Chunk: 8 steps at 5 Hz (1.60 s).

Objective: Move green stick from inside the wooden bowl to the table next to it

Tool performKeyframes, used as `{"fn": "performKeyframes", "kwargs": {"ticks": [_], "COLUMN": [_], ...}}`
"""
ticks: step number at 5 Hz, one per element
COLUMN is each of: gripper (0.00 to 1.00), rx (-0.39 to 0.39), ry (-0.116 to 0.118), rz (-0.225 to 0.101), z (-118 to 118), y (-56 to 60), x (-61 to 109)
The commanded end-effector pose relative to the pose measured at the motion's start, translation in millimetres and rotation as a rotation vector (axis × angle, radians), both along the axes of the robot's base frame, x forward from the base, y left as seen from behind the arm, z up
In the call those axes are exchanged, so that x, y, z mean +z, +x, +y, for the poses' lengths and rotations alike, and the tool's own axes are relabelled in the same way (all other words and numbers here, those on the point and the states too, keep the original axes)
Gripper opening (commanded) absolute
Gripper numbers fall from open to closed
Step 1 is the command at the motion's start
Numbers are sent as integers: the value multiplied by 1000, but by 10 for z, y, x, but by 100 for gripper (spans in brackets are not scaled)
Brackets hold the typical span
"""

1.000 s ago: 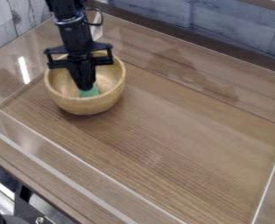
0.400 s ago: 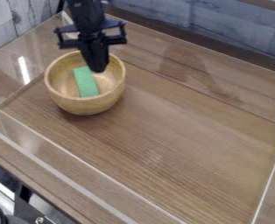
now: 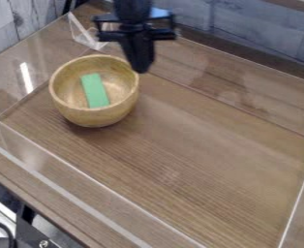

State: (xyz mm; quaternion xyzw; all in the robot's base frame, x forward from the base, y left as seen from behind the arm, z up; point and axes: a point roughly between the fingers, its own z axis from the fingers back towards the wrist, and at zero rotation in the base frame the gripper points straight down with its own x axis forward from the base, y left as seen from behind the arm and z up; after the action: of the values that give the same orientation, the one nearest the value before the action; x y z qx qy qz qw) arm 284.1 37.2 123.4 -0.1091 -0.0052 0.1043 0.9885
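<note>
The green stick (image 3: 94, 91) lies flat on the bottom of the wooden bowl (image 3: 77, 117), which stands at the left of the table (image 3: 206, 145). My gripper (image 3: 144, 66) hangs above the table just right of the bowl's far rim, clear of the bowl. Its dark fingers are pressed together, shut, with nothing between them.
Clear plastic walls (image 3: 25, 53) run along the table's edges on the left, front and right. A clear plastic piece stands behind the bowl near the arm. Bare wood-grain surface spreads to the right of the bowl and in front of it.
The gripper has risen out of the bowl and moved right and back, past the far rim. The green stick stayed in the bowl.
</note>
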Motion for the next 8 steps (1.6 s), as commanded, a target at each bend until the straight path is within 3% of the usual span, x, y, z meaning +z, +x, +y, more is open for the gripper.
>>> {"fn": "performKeyframes", "kwargs": {"ticks": [1,2,3,4,5,6,7,8], "gripper": [0,0,0,100,0,0,100,0], "rx": [15,11,-54,-72,-77,-106,-146,-119], "ry": [40,68,89,97,110,115,126,150], "rz": [-53,-58,-68,-73,-79,-83,-92,-100], "z": [-209,-320,-335,-316,-292,-212,-148,-174], "y": [79,120,246,344,423,421,433,358], "x": [-128,-416,-532,-562,-595,-434,-266,-381]}}
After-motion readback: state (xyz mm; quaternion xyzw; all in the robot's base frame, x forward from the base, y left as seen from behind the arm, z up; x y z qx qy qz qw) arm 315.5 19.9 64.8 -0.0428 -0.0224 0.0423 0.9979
